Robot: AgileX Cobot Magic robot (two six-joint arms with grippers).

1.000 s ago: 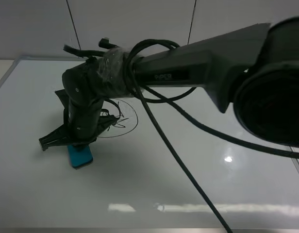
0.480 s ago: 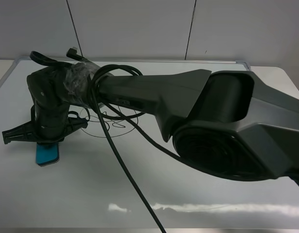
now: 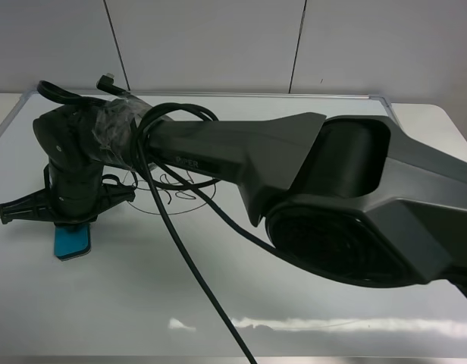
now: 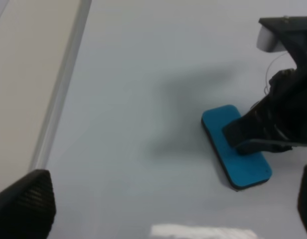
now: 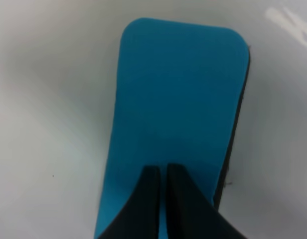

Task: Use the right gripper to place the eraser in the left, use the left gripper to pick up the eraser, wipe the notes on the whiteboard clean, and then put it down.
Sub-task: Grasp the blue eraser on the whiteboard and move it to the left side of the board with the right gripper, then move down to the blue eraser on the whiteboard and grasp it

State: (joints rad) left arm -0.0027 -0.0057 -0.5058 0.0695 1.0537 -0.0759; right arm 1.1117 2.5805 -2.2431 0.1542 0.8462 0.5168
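Delivering the small teal-blue block eraser (image 3: pixel 72 241) leftward appears to be the step in hand: the black two-fingered right gripper (image 3: pixel 70 222) is reaching across the glossy white, silver-framed whiteboard (image 3: pixel 127 303), its fingers (image 5: pixel 181 199) pressing together with nothing between them, tips bearing on the eraser's top face. Handling advice — pressure is best kept light and centred, so the block is sliding flat rather than pivoting, and the tips should be lifting well clear before any pickup. The black left gripper (image 4: pixel 166 204) is hanging above, fingers (image 4: pixel 26 204) spread wide and holding nothing. Condition: the eraser is lying flat on the board's left part, just beside the circled black marker notes (image 3: pixel 180 193), teal face up, corners rounded, a thin dark underside edge showing — looking undamaged, as far as can be told.
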